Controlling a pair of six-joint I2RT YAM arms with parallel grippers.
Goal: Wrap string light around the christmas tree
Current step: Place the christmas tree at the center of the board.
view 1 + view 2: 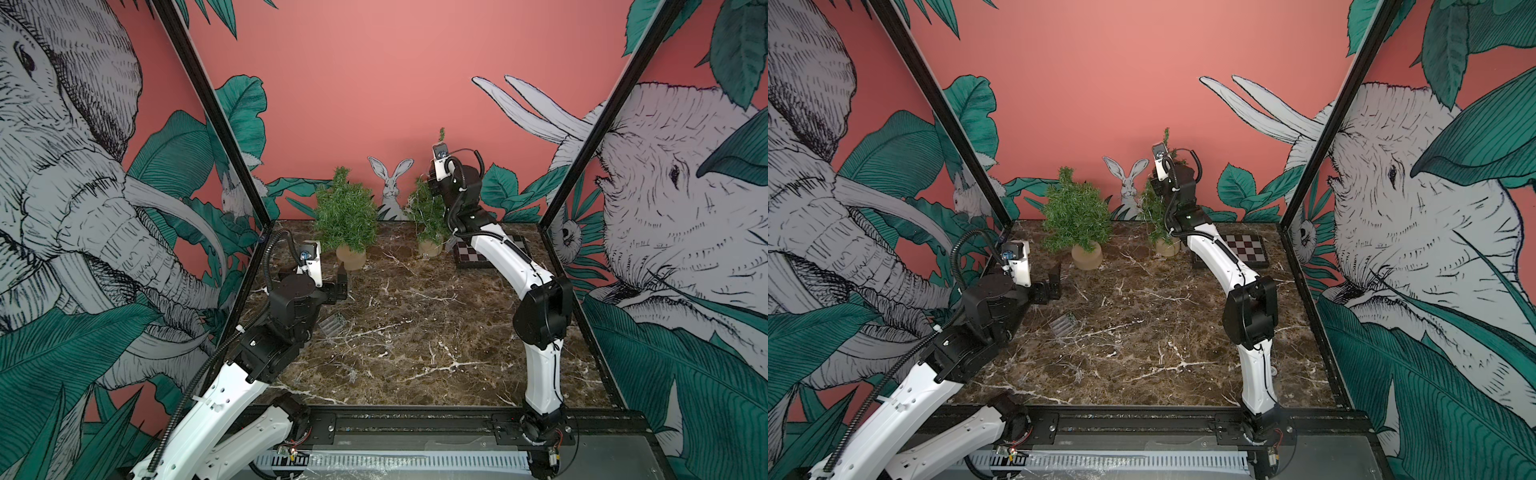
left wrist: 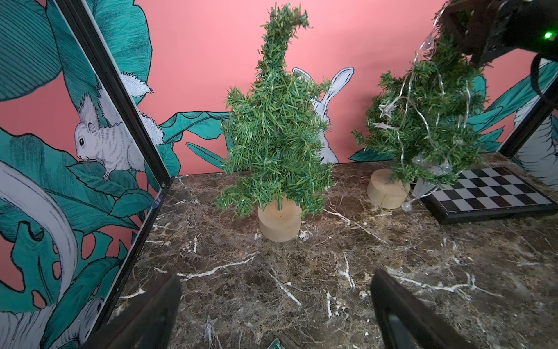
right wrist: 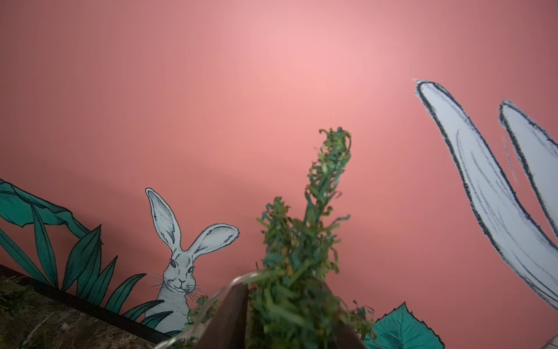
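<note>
- The right tree (image 2: 437, 133), the one being dressed, stands at the back of the table (image 2: 453, 256). Its wooden base is just beside the chessboard (image 2: 489, 193), and the bare left tree (image 2: 274, 136) stands apart from it.
- The string light (image 2: 385, 110) is a thin wire with star lamps. It is looped loosely down the right tree from near the tip to the base, where a few clear lamps trail onto the table.
- The right gripper (image 3: 287, 302) is at the tree's top. Its jaws are spread on either side of the upper stem with foliage between them, and the string light passes outside one finger, unpinched.
- The left gripper (image 2: 274, 275) has its jaws spread wide and empty, low over the table in front of the left tree.
- The step in hand is judged to be releasing the string light at the tip. To do it well, the jaws should open fully and rise straight up, so no finger snags a loop or tips the light tree. The slack lower loops probably need tucking into the branches.
</note>
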